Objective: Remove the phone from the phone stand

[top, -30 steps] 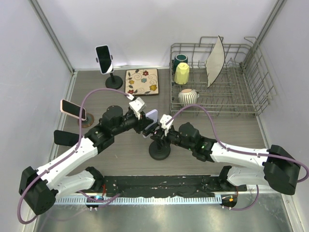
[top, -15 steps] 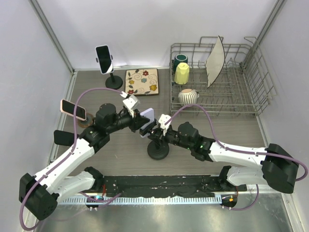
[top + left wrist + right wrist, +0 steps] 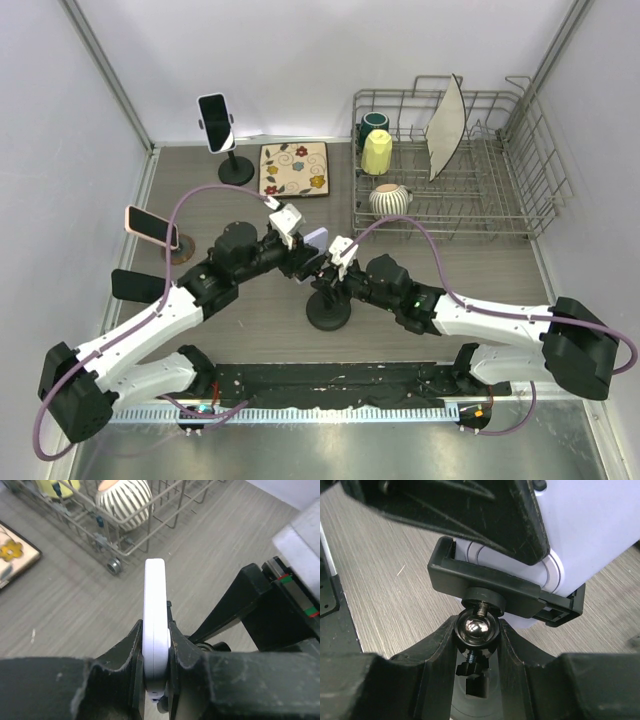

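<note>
Left pincer (image 3: 156, 647), clamped on the phone (image 3: 155, 590), has swung back rightward; the phone seemingly remains in the phone stand (image 3: 492, 589), whose ball joint (image 3: 475, 622) the right pincer (image 3: 477, 631) grips.

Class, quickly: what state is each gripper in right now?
Left gripper: closed, holding the phone by its front and back.
Right gripper: closed on the stand's ball joint.

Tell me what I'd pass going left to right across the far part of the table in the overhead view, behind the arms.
Pink phone on the left-edge stand → upright phone on the back stand → floral mat → yellow cup → white plate, the last two inside the dish rack.
</note>
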Controlling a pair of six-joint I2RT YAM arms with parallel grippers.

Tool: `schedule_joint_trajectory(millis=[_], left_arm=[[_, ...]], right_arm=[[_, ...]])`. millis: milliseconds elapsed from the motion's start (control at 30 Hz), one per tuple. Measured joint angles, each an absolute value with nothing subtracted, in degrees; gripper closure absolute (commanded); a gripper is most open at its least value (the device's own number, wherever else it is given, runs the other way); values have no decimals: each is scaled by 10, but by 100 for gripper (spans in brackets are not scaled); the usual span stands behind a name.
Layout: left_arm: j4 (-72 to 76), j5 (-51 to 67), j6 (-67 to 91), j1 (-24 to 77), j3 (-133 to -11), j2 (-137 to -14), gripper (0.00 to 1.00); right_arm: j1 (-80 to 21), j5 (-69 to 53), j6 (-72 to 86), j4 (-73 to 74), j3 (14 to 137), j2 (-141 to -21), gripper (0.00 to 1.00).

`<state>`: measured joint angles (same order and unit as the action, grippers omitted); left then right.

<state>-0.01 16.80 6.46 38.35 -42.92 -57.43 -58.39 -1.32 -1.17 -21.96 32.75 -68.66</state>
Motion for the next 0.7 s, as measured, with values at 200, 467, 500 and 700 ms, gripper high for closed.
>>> schedule_joint_trajectory(millis=[200,467,500,700], left_arm=[[37,11,11,485,-417,-578,100],[67,-73,-6,533,-416,-596,100],[70,-78,-6,535,-416,-597,100],[75,-91,-6,545,-416,-601,100]], right_arm=[[-585,17,4,-213,322,-686,68],[-584,43,29,-178,316,-686,39],[-584,47,32,-172,312,-686,37],[-584,57,39,-157,310,-691,30]])
